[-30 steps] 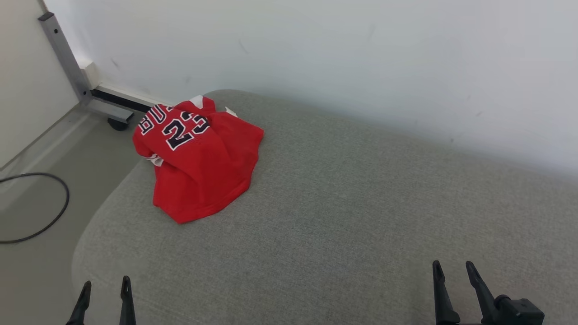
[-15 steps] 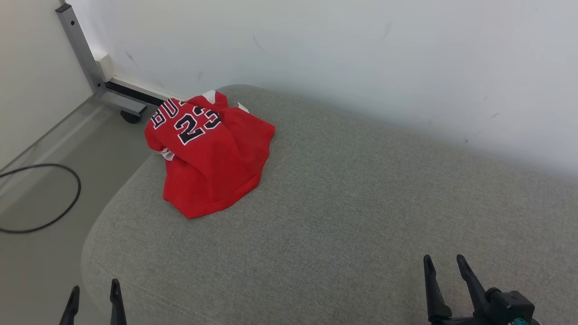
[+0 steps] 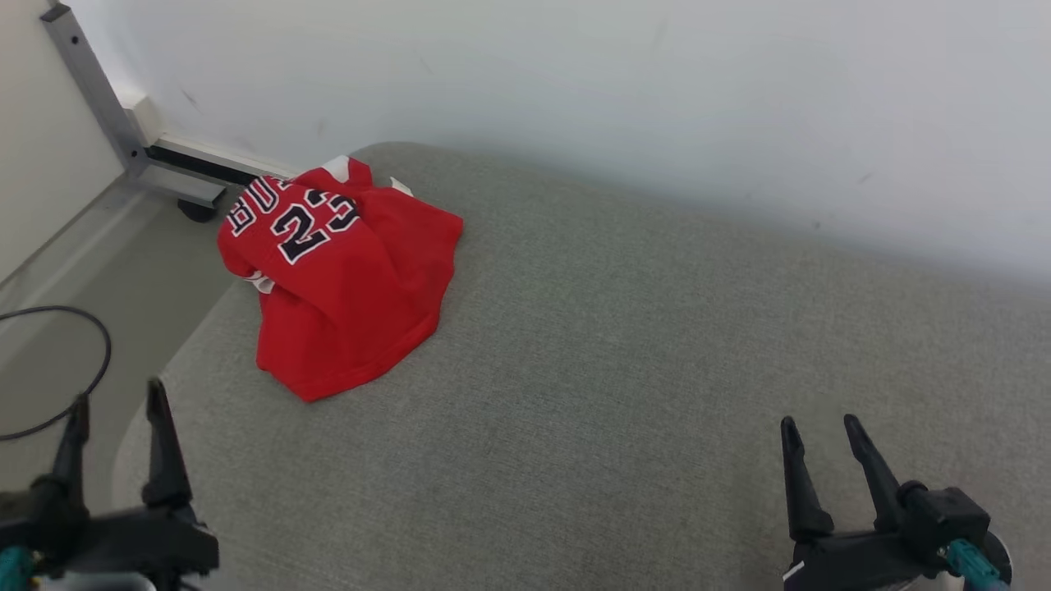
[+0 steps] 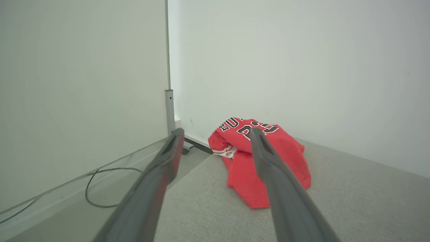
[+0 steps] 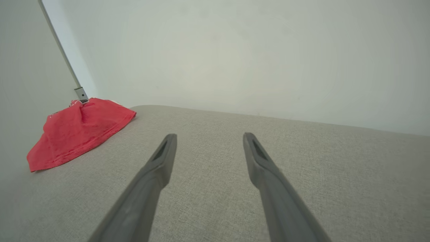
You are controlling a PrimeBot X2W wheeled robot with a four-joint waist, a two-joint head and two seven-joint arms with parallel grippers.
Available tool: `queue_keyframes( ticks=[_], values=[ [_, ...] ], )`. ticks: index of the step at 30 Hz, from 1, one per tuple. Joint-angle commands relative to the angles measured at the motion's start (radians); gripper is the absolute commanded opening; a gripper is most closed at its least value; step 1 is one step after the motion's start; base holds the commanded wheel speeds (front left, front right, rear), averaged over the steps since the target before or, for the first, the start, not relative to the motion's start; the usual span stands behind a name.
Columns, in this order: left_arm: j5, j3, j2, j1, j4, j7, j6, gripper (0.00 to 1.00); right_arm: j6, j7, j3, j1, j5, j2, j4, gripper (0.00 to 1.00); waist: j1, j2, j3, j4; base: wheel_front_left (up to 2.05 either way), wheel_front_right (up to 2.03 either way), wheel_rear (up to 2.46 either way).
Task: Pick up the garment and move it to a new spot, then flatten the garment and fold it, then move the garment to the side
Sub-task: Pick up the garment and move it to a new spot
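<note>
While the left hand [image 3: 117,392] at 8 o'clock and the right hand [image 3: 819,421] at 4 o'clock hover released, fingers spread toward 12, the crumpled red garment [image 3: 345,279] lies at 10 o'clock on the rounded corner of the grey cushion [image 3: 616,369], near the wall [image 3: 575,74]; bare cushion spans 12 to 5.

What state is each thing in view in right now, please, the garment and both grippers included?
red jersey: crumpled in a heap, unfolded, held by neither gripper, at the far left corner of the cushion.
left gripper: open, empty, short of the jersey.
right gripper: open, empty, above bare cushion.
grey cushion: smooth, bare apart from the jersey.
black cable: looped loosely on the floor.
</note>
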Motion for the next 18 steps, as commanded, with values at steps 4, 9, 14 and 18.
queue_keyframes(
  ticks=[4,9,14,18],
  values=[
    [-0.031,0.021,0.040,-0.145,0.049,-0.014,-0.026,1.00,-0.002,0.012,-0.003,-0.045,-0.009,-0.022,-0.033,1.00,0.0000,0.0000,0.124,-0.134,0.00,0.00,0.00],
    [-0.064,0.056,0.091,-0.288,0.100,0.005,-0.039,1.00,-0.002,0.006,-0.016,-0.091,-0.007,-0.032,-0.068,1.00,0.0000,0.0000,0.212,-0.241,0.00,0.00,0.00],
    [-0.097,0.078,0.154,-0.408,0.172,0.057,-0.054,1.00,-0.002,-0.004,-0.033,-0.115,-0.005,-0.029,-0.098,1.00,0.0000,0.0000,0.297,-0.333,0.00,0.00,0.00],
    [-0.116,0.086,0.210,-0.498,0.250,0.098,-0.074,1.00,-0.002,-0.017,-0.047,-0.131,0.001,-0.024,-0.109,1.00,0.0000,0.0000,0.352,-0.384,0.00,0.00,0.00]
  ],
)
